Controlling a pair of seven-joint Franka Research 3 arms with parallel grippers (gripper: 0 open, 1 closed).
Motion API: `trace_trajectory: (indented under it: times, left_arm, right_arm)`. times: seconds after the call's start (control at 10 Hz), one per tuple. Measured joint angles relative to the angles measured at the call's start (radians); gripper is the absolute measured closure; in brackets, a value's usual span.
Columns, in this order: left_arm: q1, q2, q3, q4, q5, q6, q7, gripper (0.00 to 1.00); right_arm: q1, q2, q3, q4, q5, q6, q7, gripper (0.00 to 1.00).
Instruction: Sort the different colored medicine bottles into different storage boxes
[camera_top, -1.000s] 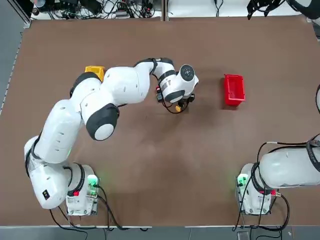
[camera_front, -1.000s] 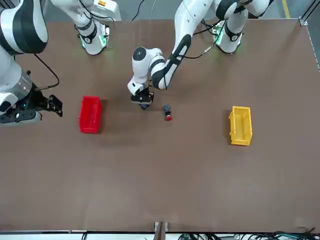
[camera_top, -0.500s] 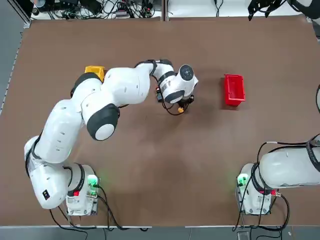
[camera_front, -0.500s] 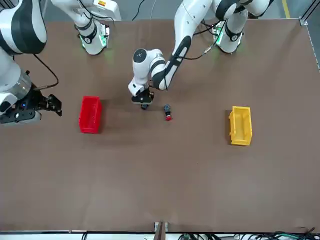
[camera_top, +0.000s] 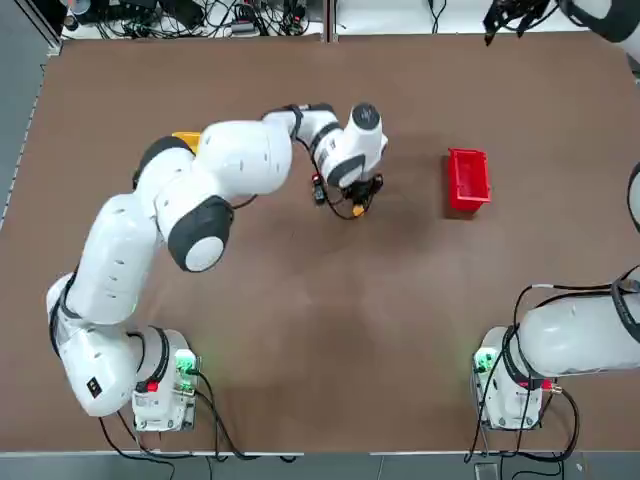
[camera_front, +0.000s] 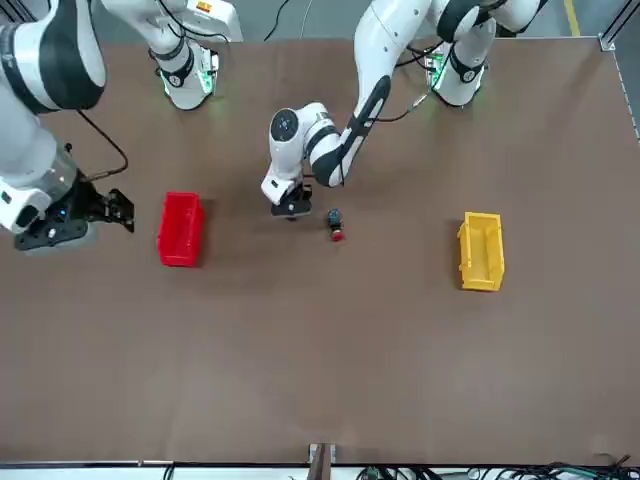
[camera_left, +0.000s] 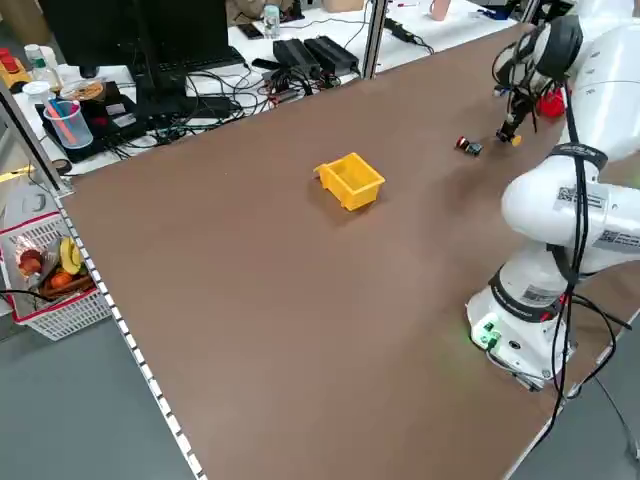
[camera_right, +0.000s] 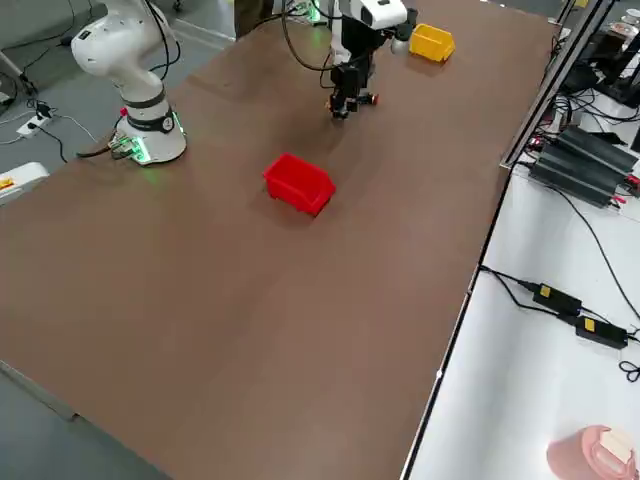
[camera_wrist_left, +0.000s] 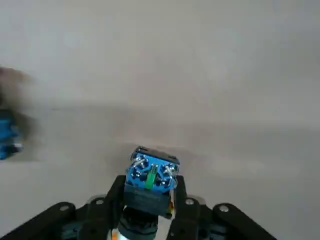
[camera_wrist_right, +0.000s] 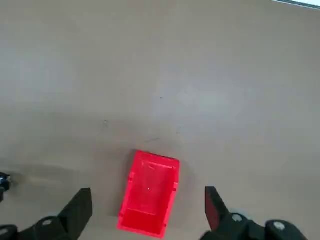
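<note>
- Read clock directions from overhead, with 12 pointing away from the arm bases.
- Left gripper (camera_wrist_left: 150, 181): positioned mid-table toward the far side. Its fingers are clamped on a bottle with a blue label (camera_wrist_left: 152, 172). A yellow-orange spot shows at the grip; treat this unit as the yellow-capped one.
- Governing relation: the yellow box (camera_front: 482, 252) lies well apart from these fingers, at about 10 o'clock. The left arm is the nearer arm; use it for the placement.
- Red-capped bottle (camera_front: 336, 226): lying on the table (camera_front: 320, 350), near the left gripper at about 10 o'clock. Its long axis runs roughly 6 to 12, cap toward 12. The left gripper is nearer to it also.
- Red box (camera_top: 469, 180): at about 3 o'clock from the left gripper, for the red-capped bottle.
- Right gripper (camera_wrist_right: 149, 190): fingers apart, nothing between them, beyond the red box at about 1 o'clock. No action is required from it for this placement.
- CAUTION: the loose bottle lies close to the direct route. Keep the carried bottle high enough to pass over it; you cannot tell the present clearance.
- CAUTION: the left forearm hangs over part of the yellow box from overhead. Verify alignment in the front view before you release.
</note>
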Motion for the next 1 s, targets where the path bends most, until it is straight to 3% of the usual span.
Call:
trace_trajectory:
  times: [0.2,0.4,0.8,1.0]
  left_arm:
    - [0.09,-0.106,0.002,0.008,-0.009,-0.151,-0.004,0.57]
    - [0.198,-0.239,0.001,-0.048,-0.009,-0.251,0.04,0.57]
    - [0.395,-0.49,0.002,-0.32,-0.01,-0.26,0.205,0.57]
    - [0.529,-0.609,0.003,-0.471,-0.01,-0.26,0.35,0.57]
  right_arm:
    - [0.069,0.045,0.004,-0.008,0.005,0.077,0.0,0.0]
    - [0.126,0.103,0.006,-0.011,0.012,0.159,0.005,0.0]
    - [0.258,0.248,0.007,-0.012,0.015,0.339,0.142,0.0]
    - [0.335,0.311,0.007,0.007,0.014,0.372,0.216,0.0]
